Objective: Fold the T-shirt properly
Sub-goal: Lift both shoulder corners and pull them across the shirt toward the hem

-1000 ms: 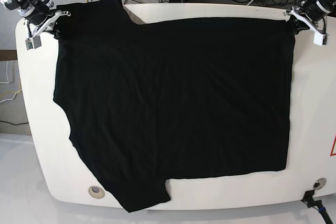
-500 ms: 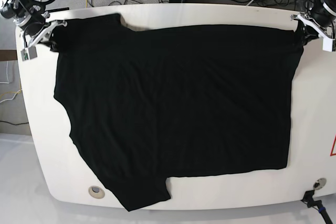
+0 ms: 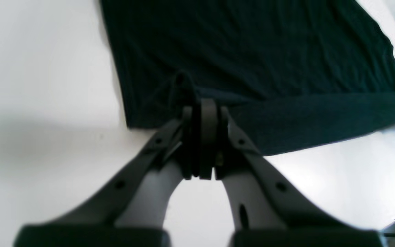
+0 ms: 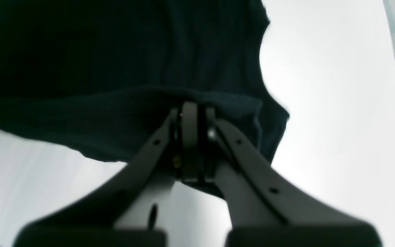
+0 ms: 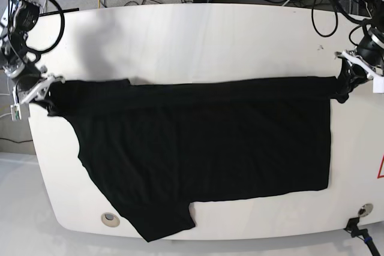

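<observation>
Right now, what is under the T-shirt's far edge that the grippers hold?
The left gripper and right gripper hold the T-shirt edge lifted and drawn forward. Under it lies more black shirt, on the white table. Any print is not visible.

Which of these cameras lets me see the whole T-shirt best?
The base view: it shows the whole T-shirt spread on the table, its top edge lifted between the right gripper and left gripper. Each wrist view shows only the pinched edge and some dark cloth beyond it.
</observation>
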Action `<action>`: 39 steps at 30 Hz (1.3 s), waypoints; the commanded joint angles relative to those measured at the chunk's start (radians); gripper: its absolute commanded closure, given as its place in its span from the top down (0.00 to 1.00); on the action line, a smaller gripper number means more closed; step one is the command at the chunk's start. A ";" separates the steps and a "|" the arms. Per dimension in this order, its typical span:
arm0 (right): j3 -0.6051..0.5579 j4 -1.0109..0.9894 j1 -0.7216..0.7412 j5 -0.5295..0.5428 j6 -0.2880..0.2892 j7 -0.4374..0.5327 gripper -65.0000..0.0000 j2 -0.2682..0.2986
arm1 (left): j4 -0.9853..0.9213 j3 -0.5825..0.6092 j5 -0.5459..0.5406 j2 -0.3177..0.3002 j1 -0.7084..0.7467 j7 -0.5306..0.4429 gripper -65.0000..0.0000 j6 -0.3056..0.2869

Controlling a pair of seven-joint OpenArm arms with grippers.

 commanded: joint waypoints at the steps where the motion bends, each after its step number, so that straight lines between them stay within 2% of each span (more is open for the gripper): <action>1: -0.033 -0.054 0.067 -0.025 0.001 0.040 0.00 0.032 | -0.036 0.018 0.027 -0.016 -0.034 -0.042 0.00 0.003; 9: -0.169 -0.219 0.249 -0.106 0.010 0.118 0.00 0.037 | -0.181 0.093 0.108 -0.019 -0.162 -0.092 0.00 0.008; 10: -0.157 -0.177 0.229 -0.091 0.011 0.111 0.00 0.037 | -0.171 0.083 0.109 -0.014 -0.149 -0.094 0.00 0.010; 19: -0.235 -0.291 0.261 -0.182 -0.052 0.177 0.00 0.032 | -0.252 0.102 0.128 -0.015 -0.214 -0.118 0.00 -0.003; 30: -0.272 -0.431 0.344 -0.225 -0.046 0.206 0.00 0.022 | -0.401 0.172 0.204 -0.018 -0.316 -0.174 0.00 -0.001; 36: -0.274 -0.445 0.363 -0.220 -0.039 0.207 0.00 0.013 | -0.402 0.198 0.259 -0.018 -0.324 -0.190 0.00 0.015; 37: -0.276 -0.443 0.362 -0.221 -0.035 0.209 0.00 0.014 | -0.404 0.199 0.266 -0.018 -0.318 -0.183 0.06 0.018; 39: -0.273 -0.441 0.366 -0.222 -0.041 0.215 0.29 0.016 | -0.409 0.194 0.279 -0.022 -0.326 -0.197 0.36 0.027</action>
